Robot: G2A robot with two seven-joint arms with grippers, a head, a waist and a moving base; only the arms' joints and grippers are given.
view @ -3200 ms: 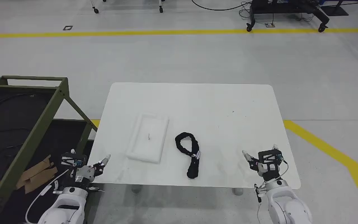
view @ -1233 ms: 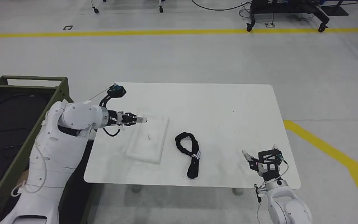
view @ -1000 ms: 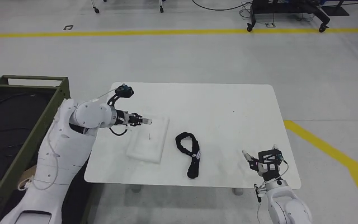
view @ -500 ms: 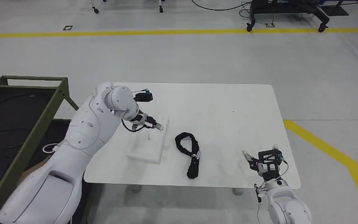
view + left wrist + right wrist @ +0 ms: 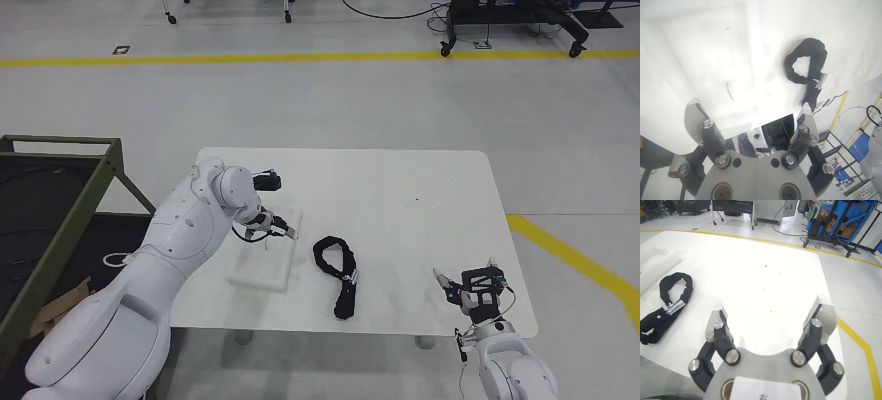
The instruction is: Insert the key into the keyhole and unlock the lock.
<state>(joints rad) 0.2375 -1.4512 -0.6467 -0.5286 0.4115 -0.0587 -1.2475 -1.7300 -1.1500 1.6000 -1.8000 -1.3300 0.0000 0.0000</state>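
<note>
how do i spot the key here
On the white rectangular table, find the white foam tray beside the black sleeved chain lock. The key is the small thin greyish sliver lying alone on that tray; the lock is bulky and black.

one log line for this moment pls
left gripper open above tray | key on tray, ungrasped | lock on table beside tray | right gripper open at table edge

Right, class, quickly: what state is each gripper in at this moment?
Left gripper: open, holding nothing, above the tray.
Right gripper: open, holding nothing, at the table edge.
</note>
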